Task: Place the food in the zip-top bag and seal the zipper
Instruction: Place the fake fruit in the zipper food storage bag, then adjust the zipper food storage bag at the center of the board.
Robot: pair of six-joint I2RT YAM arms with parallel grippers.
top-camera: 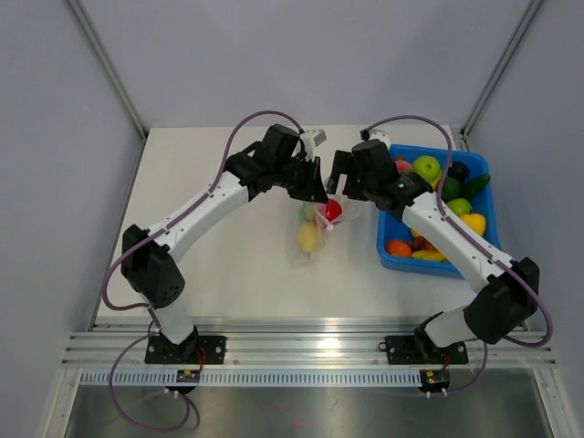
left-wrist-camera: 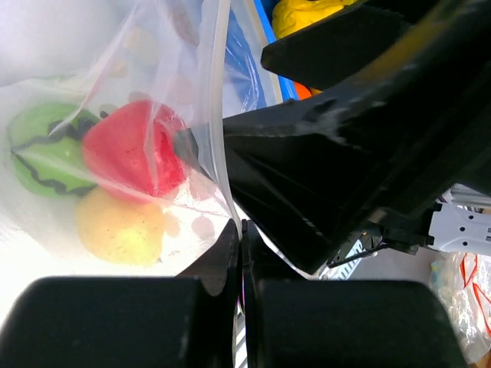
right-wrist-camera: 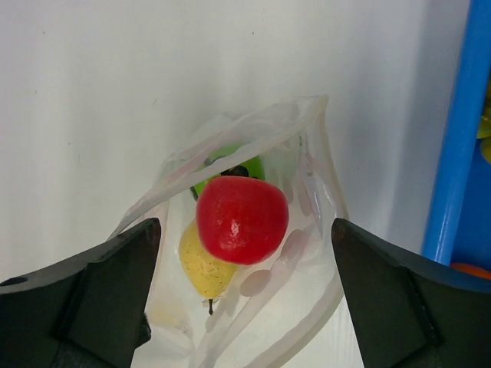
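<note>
The work is in the filling step, as it seems. The bag (right-wrist-camera: pixel 311 176) lies on the table (top-camera: pixel 228 274) at the middle, between the two arms, with its mouth turned to 12 o'clock in the top view and lifted up. The left gripper (left-wrist-camera: pixel 242 234) is pinched shut on the edge of the bag just below the zipper (left-wrist-camera: pixel 213 100), and so holds the mouth open. The right gripper (right-wrist-camera: pixel 244 228) hangs directly over this mouth with its jaws very wide and nothing between them; the fingers (right-wrist-camera: pixel 100 299) do not touch the red fruit (left-wrist-camera: pixel 130 149), which sits in the opening on top of a yellow fruit (right-wrist-camera: pixel 201 264) and a green piece (left-wrist-camera: pixel 42 157). More food (top-camera: pixel 427 167) lies in the blue bin (right-wrist-camera: pixel 453 130) at 3 o'clock from the bag, so the task is probably not near to its end and the zipper is not yet closed. The next move calls for the right arm to rise straight out of the mouth without catching the thin film, then to go to 3 o'clock for another piece, while the left one keeps its pinch. The room is narrow: the two grippers are very near to each other over the bag, and the bin wall is just beside at 3 o'clock. Toward 9 and 6 o'clock there is more free table.
</note>
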